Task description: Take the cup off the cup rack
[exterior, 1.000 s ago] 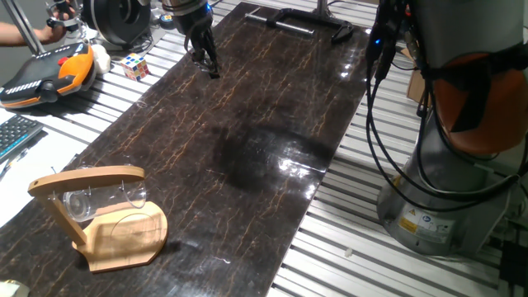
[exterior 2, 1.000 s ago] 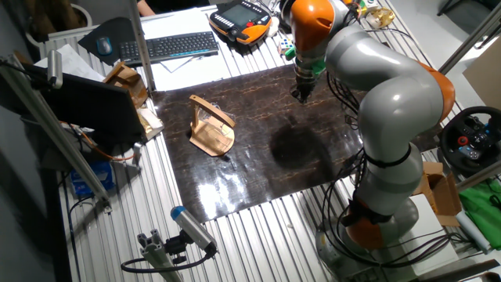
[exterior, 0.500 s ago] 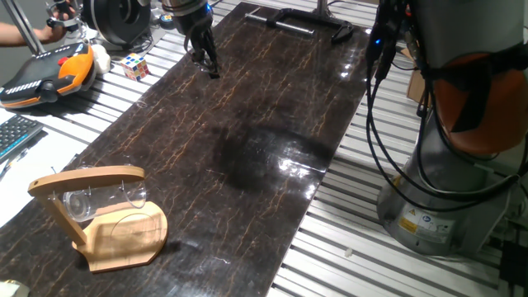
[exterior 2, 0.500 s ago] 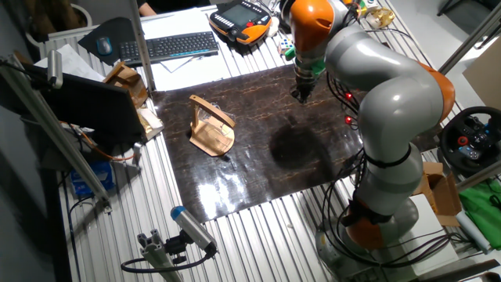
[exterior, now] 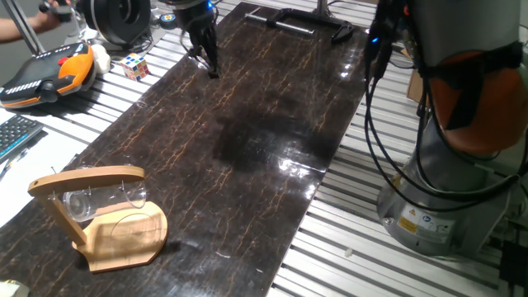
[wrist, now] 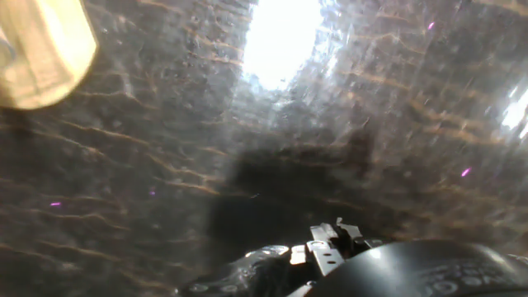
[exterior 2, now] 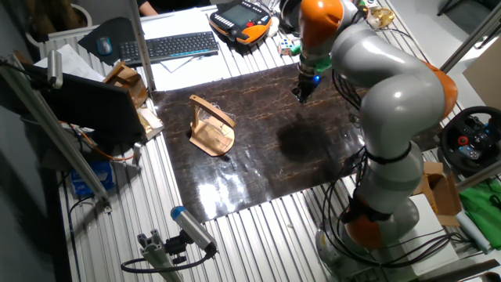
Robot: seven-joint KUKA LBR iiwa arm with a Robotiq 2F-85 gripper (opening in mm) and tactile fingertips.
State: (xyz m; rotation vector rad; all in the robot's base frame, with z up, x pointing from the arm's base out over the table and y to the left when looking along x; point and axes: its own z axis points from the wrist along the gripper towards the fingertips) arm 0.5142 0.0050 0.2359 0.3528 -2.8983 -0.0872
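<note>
The cup rack is a light wooden stand at the near left end of the dark table, also seen in the other fixed view. The cup, clear glass, hangs under the rack's top bar, above its base. My gripper hovers well above the far end of the table, a long way from the rack, with nothing in it. Its fingers look close together, but their gap is too small to judge. In the hand view only a blurred piece of the rack's base shows at the top left.
A Rubik's cube and an orange teach pendant lie left of the table's far end, beside a keyboard. A black metal frame lies across the far edge. The arm's base and cables stand to the right.
The arm has turned a little and the gripper has stayed in place. The rack and cup have not moved.
</note>
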